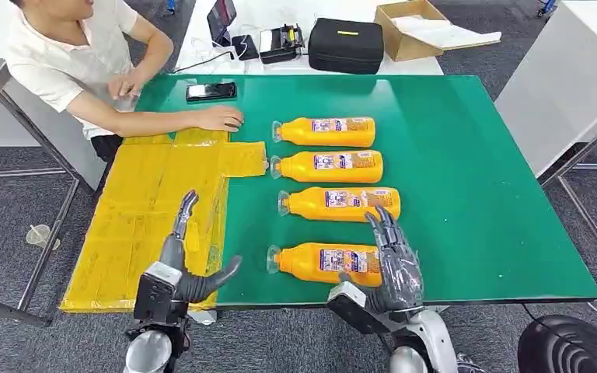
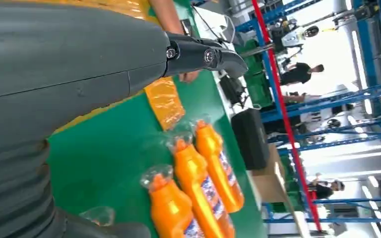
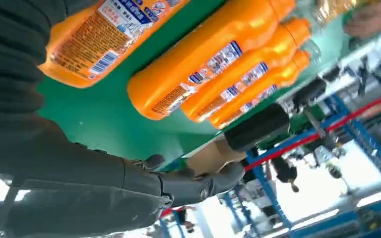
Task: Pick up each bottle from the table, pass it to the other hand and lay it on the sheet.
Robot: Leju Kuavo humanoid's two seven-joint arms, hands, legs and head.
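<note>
Green table (image 1: 466, 194) is seen from the head view with a yellow sheet (image 1: 148, 210) laid over its 9 o'clock side, where a seated person's hand (image 1: 221, 118) is rested at the sheet's far edge. Right hand (image 1: 392, 260) is held open, fingers spread and gripping nothing, just at the base end of the nearest bottle (image 1: 322, 262); left hand (image 1: 190, 260) is also held open and empty above the sheet's near edge. Three more bottles (image 1: 330, 166) are laid in a column toward 12 o'clock, caps pointed at 9 o'clock, none on the sheet.
</note>
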